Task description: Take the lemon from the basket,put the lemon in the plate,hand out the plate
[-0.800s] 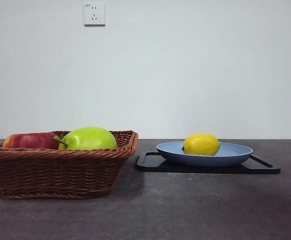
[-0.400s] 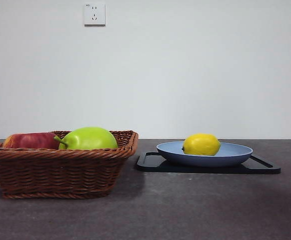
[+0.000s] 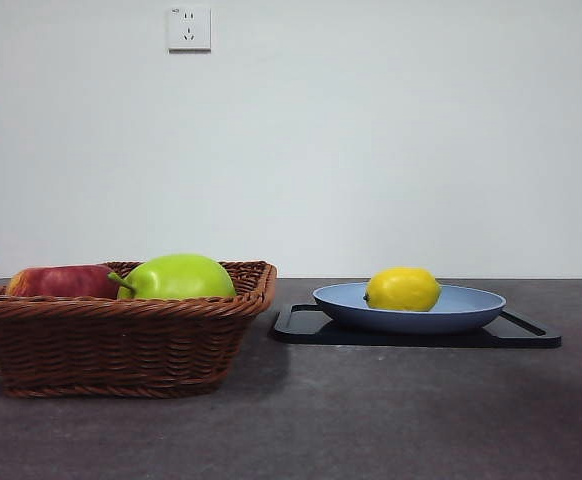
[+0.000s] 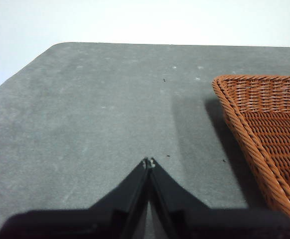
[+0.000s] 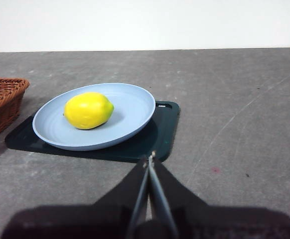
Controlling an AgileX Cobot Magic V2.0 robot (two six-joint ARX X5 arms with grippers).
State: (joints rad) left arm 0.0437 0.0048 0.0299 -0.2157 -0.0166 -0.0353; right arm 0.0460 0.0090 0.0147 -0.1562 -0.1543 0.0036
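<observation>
The yellow lemon [image 3: 402,289] lies in the light-blue plate [image 3: 471,308], which rests on a flat black tray [image 3: 416,334]. The right wrist view shows the lemon [image 5: 88,110] in the plate [image 5: 130,112] too. The brown wicker basket [image 3: 121,340] stands to the left in the front view, and its corner [image 4: 264,124] shows in the left wrist view. My left gripper [image 4: 149,163] is shut and empty over bare table beside the basket. My right gripper [image 5: 149,158] is shut and empty, just short of the tray's near edge. Neither arm shows in the front view.
A large green stemmed fruit [image 3: 178,277] and a red apple [image 3: 61,281] lie in the basket. The black tray [image 5: 162,134] juts out past the plate. A white wall stands behind the grey table [image 3: 371,420].
</observation>
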